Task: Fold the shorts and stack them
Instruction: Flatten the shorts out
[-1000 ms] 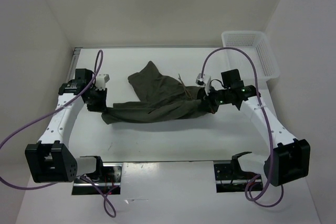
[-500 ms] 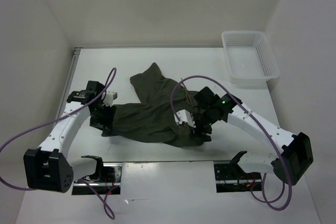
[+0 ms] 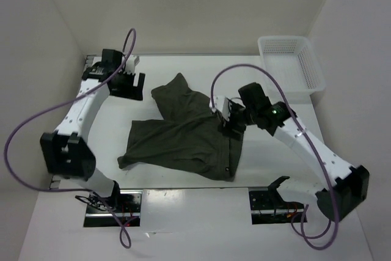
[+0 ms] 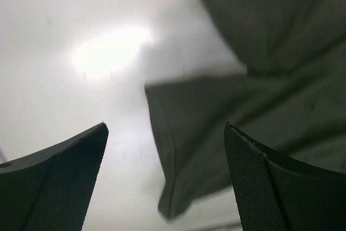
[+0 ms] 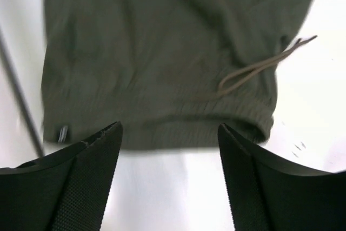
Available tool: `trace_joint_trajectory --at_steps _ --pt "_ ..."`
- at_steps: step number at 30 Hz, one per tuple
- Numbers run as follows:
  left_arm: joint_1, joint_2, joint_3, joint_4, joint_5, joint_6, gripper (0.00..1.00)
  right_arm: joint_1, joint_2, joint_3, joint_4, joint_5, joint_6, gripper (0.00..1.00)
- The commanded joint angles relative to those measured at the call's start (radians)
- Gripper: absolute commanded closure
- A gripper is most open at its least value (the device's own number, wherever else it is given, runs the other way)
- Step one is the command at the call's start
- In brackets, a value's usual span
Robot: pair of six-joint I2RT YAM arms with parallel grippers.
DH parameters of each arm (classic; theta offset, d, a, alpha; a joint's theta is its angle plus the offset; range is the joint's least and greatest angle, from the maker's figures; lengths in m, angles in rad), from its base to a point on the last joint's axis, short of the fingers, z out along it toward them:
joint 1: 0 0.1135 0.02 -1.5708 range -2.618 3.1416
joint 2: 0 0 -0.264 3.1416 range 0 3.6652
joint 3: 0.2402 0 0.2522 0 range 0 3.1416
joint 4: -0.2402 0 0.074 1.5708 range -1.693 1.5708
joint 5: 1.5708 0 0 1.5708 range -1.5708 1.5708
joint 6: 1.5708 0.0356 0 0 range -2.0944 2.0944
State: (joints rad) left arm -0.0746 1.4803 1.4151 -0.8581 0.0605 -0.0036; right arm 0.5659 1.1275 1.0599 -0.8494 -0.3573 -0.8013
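Released since the earlier frame and pulled clear of the shorts [image 3: 183, 139], now lying rumpled mid-surface [image 3: 275, 163], with left tool [image 3: 131, 85] and right tool [image 3: 229, 123] both wide and empty; judged mid-fold, next calling for fresh edge grips.

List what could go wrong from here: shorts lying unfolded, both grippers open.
1. The drawstring lies loose just ahead of the right gripper; it could snag on a finger at the next grasp.
2. The shorts lie skewed with legs splayed apart, so a fold may come out uneven.
3. The left gripper hangs off the fabric; a grasp at the leg edge may catch only one layer.
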Motion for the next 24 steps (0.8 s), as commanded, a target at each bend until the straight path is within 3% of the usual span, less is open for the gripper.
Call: trace_joint_trajectory --at_steps 1,6,15,19,24 --pt "-0.014 0.214 0.173 0.123 0.039 0.004 0.06 -0.110 0.219 0.074 0.318 -0.048 0.345 0.25" --pt "-0.044 0.492 0.384 0.152 0.059 0.004 0.04 -0.306 0.365 0.106 0.504 -0.048 0.718 0.32" --pt "-0.071 0.699 0.518 0.223 0.193 0.004 0.00 -0.354 0.563 0.221 0.480 0.006 0.823 0.32" --pt "-0.093 0.733 0.467 0.252 0.127 0.004 0.00 -0.386 0.574 0.241 0.431 -0.057 0.936 0.33" --pt "-0.093 0.742 0.403 0.261 0.111 0.004 0.27 -0.426 0.549 0.207 0.397 -0.164 1.050 0.35"
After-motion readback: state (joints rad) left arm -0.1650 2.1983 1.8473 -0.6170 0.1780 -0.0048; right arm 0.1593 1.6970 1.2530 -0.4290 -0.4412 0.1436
